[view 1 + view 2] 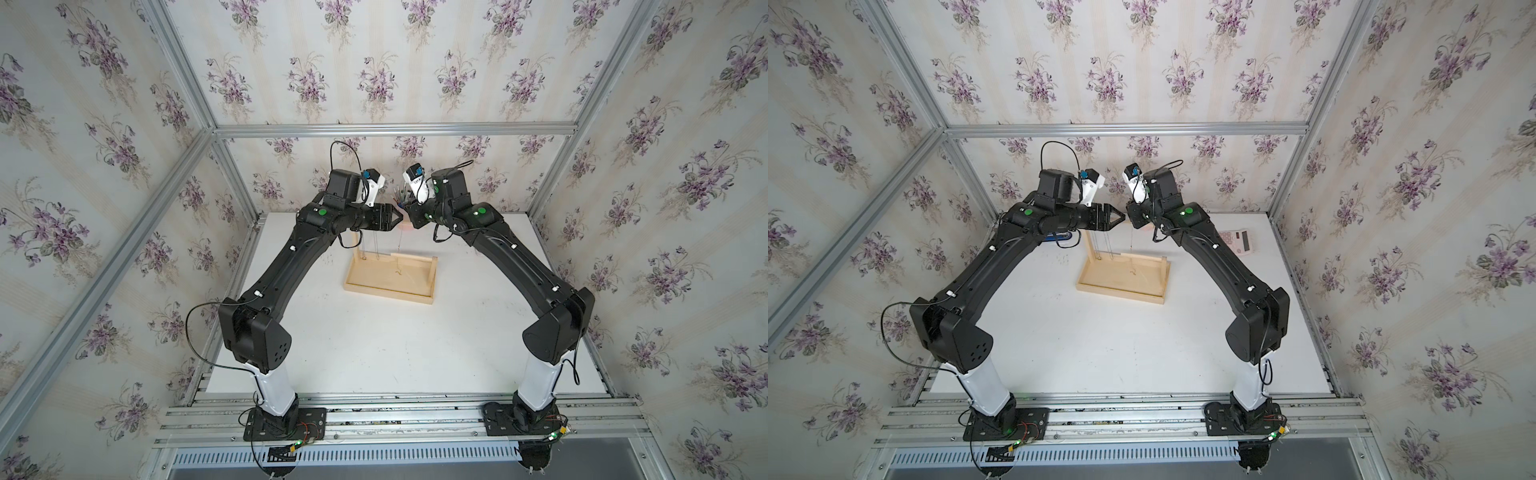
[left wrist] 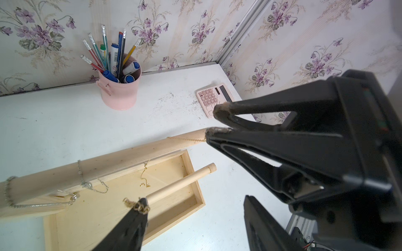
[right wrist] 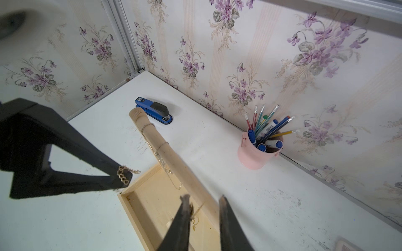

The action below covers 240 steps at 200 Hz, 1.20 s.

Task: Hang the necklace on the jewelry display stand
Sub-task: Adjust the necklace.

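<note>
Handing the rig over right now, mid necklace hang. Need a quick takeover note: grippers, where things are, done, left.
Left gripper: open; a few gold links cling to one fingertip.
Right gripper: jaws slightly apart, seemingly pinching nothing; the gold necklace runs along the top bar to one of its fingertips.
Jewelry display stand: upright mid-table; silver chains already on the bar.
Done: necklace laid over the bar, one strand hanging toward the tray.
Left: probably free the links from the fingertips, back both arms off, check it hangs clear.
</note>
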{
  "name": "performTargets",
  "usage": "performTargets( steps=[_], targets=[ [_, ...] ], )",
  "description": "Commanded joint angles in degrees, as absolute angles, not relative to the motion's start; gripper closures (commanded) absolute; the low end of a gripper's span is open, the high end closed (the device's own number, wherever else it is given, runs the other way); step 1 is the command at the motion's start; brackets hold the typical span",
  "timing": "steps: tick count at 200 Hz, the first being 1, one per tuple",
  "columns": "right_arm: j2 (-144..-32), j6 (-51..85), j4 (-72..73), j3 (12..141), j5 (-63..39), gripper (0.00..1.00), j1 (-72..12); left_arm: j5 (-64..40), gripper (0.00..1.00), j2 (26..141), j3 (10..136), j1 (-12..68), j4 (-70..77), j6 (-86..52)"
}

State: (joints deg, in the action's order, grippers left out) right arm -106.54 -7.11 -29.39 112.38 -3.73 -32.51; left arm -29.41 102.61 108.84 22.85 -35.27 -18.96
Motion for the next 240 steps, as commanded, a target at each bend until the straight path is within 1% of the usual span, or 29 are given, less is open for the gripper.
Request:
performTargets(
  steps=[1,42,73,78,114,146,150,157,202,240],
  targets=[
    [-106.5,-6.1,-28.5,112.4,-3.9,0.75,-32.6,-30.3,0.29,102.3,109.1,22.8,-36.9,-17.7],
    [-106.8,-5.2,-29.4,112.6,-5.6,0.77,-32.7,-30.6,0.28,101.7,108.8,22.8,-36.5,-17.7],
    [-105.3,-4.8,-29.2,111.5,-8.0,0.77,-32.7,-29.2,0.27,100.2,105.9,22.8,-35.0,-18.1],
    [-105.2,-4.8,-29.2,111.6,-8.4,0.77,-32.8,-28.9,0.25,100.0,105.5,22.7,-34.8,-18.2],
    [-104.8,-4.2,-30.6,112.6,-10.3,0.77,-33.0,-26.4,0.25,98.5,103.1,22.6,-34.0,-19.0],
    [-102.8,-3.6,-30.8,110.8,-11.1,0.78,-34.0,-24.0,0.24,95.7,100.1,21.0,-31.9,-22.0],
    [-102.5,-3.5,-30.7,110.4,-11.2,0.78,-34.2,-23.1,0.22,95.3,99.8,20.7,-32.0,-22.8],
    [-101.9,-3.2,-30.6,109.6,-11.4,0.78,-34.5,-21.9,0.22,94.9,99.6,20.0,-32.6,-23.7],
    [-98.8,-2.6,-31.2,103.9,-9.4,0.79,-40.5,-20.8,0.22,91.5,94.5,15.7,-32.1,-27.3],
    [-97.3,0.2,-29.6,96.2,-7.6,0.80,-45.5,-21.5,0.22,89.3,90.7,14.3,-30.5,-27.9]
  ],
)
